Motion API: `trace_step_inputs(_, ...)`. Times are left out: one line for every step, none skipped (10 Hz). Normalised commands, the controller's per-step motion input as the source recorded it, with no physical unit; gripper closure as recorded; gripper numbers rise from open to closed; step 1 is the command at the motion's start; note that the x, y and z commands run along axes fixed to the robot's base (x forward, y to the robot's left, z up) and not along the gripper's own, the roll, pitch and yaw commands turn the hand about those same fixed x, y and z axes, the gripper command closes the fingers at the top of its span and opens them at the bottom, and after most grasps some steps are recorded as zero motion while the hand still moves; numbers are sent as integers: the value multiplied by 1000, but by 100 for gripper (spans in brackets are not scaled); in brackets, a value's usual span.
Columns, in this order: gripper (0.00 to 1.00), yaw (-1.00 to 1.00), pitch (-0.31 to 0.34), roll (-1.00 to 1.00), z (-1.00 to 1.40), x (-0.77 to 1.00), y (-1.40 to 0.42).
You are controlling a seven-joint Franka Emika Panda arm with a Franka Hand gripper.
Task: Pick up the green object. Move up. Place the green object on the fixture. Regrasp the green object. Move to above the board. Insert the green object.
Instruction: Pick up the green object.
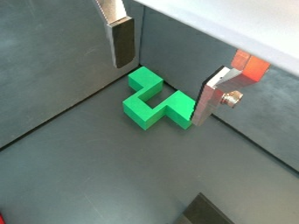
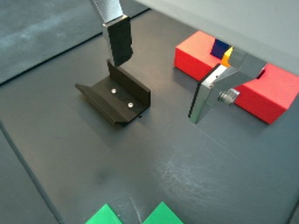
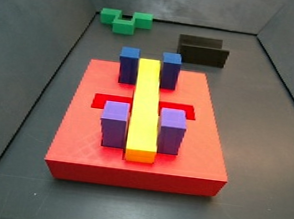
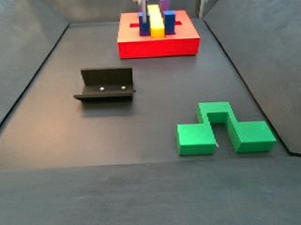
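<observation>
The green object [image 4: 223, 128] lies flat on the dark floor [image 4: 104, 145] near a wall, well apart from the fixture [image 4: 107, 85] and far from the red board [image 3: 140, 131], which carries a yellow bar [image 3: 144, 106] with blue and purple blocks. The tool [image 1: 160, 77] hangs above the floor between the green object and the fixture with its fingers [image 1: 121, 42] wide apart and holds nothing.
</observation>
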Motion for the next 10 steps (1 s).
trace_step_inputs(0, 0, -13, 49, -297, -180, 123)
trace_step_inputs(0, -111, -57, 77, -426, -477, 234)
trace_step_inputs(0, -186, -29, 97, -411, -534, 309)
trace_step_inputs(0, -214, -19, 116, -374, -557, 306)
trace_step_inputs(0, -203, -6, 119, -354, -489, 303)
trace_step_inputs(0, -151, -13, 139, -403, -357, 231)
trace_step_inputs(0, -91, -27, 163, -469, -291, 209)
trace_step_inputs(0, -34, -30, 183, -509, -251, 206)
trace_step_inputs(0, 0, -36, 203, -549, -186, 180)
trace_step_inputs(0, 0, -36, 216, -569, -157, 186)
